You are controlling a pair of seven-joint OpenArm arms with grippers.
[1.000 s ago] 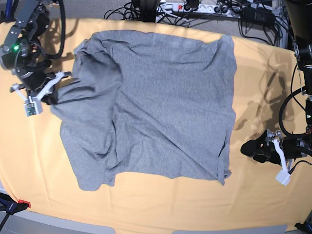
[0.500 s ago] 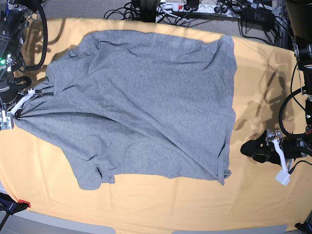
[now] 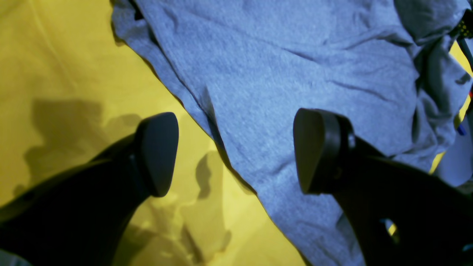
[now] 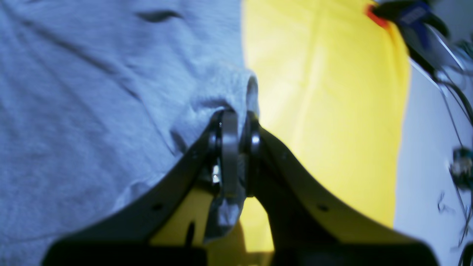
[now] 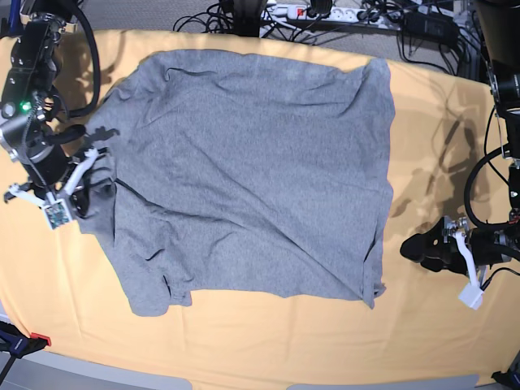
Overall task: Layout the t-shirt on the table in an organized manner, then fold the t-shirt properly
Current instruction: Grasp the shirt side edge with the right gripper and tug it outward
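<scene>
1. Right pincer, at the base view's left side, is clamped tight on a bunched fold at the edge of the t-shirt; the wrist view shows cloth pinched between the closed jaws.
2. Left pincer hovers well above the counter beside the shirt's opposite side edge, jaws wide apart and holding nothing, one black pad over bare counter, the other over grey cloth.
3. T-shirt lies mid-counter, mostly spread, plain side up; no lettering shows. Far and right-hand edges look fairly straight. The side near the right pincer is rumpled, with a sleeve-like flap at the near left corner.
4. Judged step: laying out, not yet folding. To do it well, draw the held edge outward and low so the rumple flattens, then set it down without dragging the whole body. The free pincer could pin the opposite edge to stop sliding.
5. Cloth is soft heather-grey knit, limp, creasing in long diagonal ridges.
6. Counter cover is smooth pale yellow-orange fabric with faint fold lines.
7. Cables and a power strip lie beyond the far edge.
</scene>
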